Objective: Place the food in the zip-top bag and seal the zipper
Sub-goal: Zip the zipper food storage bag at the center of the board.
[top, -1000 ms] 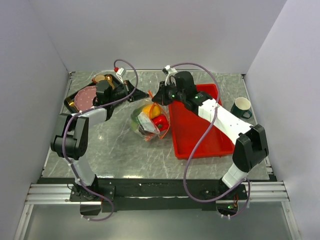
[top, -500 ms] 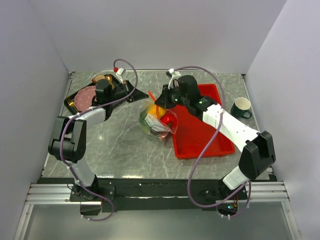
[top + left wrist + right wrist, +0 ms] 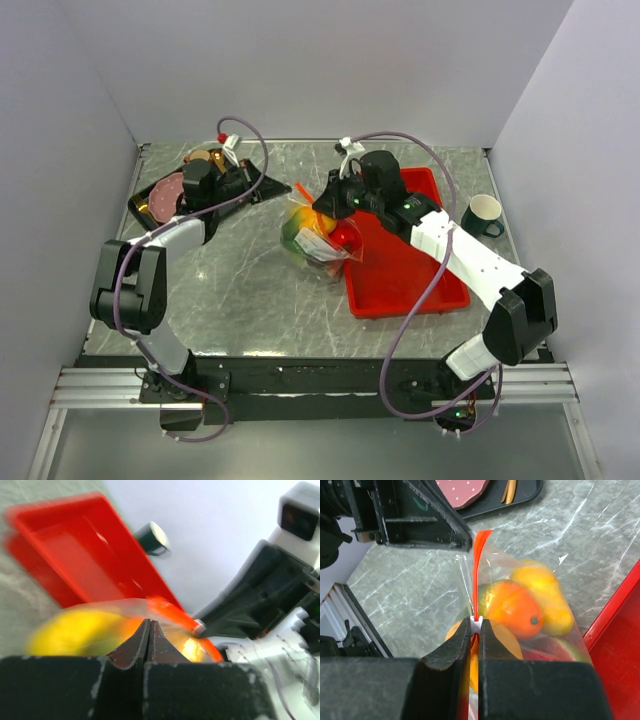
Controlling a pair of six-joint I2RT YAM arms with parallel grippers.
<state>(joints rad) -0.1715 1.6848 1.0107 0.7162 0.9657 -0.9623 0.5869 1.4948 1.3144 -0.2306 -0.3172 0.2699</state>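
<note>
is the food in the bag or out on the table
In. The orange, yellow fruit and red piece show through the clear zip-top bag, whose zipper the right gripper pinches.

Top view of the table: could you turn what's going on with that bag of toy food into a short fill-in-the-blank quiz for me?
1. The food is in the zip-top bag, which lies at the red tray's ___ edge.
2. The right gripper is shut on the bag's orange-red ___.
3. The mug stands to the ___ of the red tray.
Missing words: left; zipper; right.
</note>
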